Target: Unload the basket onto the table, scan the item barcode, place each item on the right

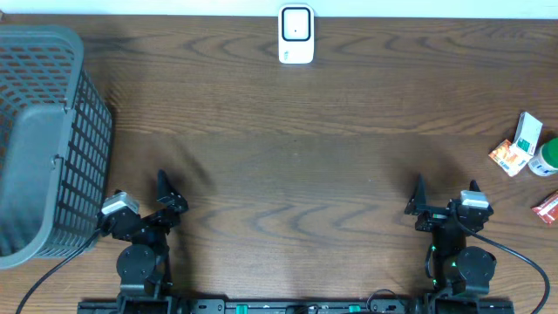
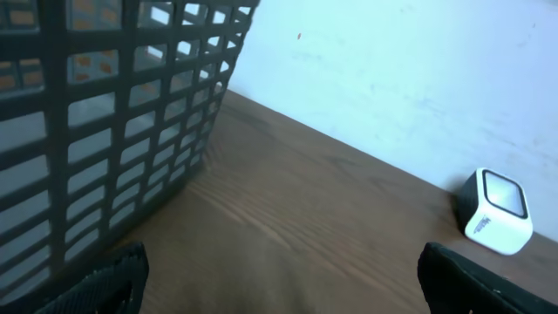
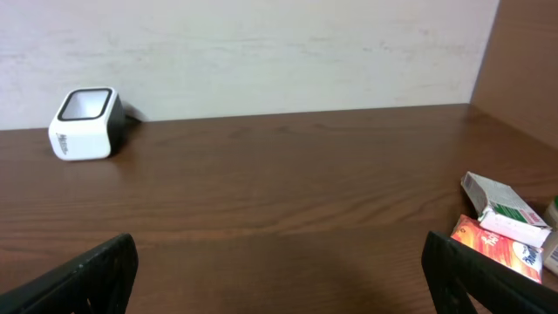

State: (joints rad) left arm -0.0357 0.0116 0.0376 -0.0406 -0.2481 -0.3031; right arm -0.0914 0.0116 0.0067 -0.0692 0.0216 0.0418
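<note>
At the near edge of the bench (image 1: 296,174), the left hand (image 2: 279,283) and right hand (image 3: 279,279) stand with fingers wide apart, holding nothing. Farther out, a grey basket (image 1: 44,139) stands left; an orange packet (image 1: 507,157) and white-green carton (image 1: 528,133) lie right. The white scanner (image 1: 296,35) stands farthest, centre.

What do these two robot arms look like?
The left arm and right arm are matte black with round bases. Each wrist carries a small silver block. A black cable trails from each, small green lights glow on the right one, and the fingers are plain black wedges.
</note>
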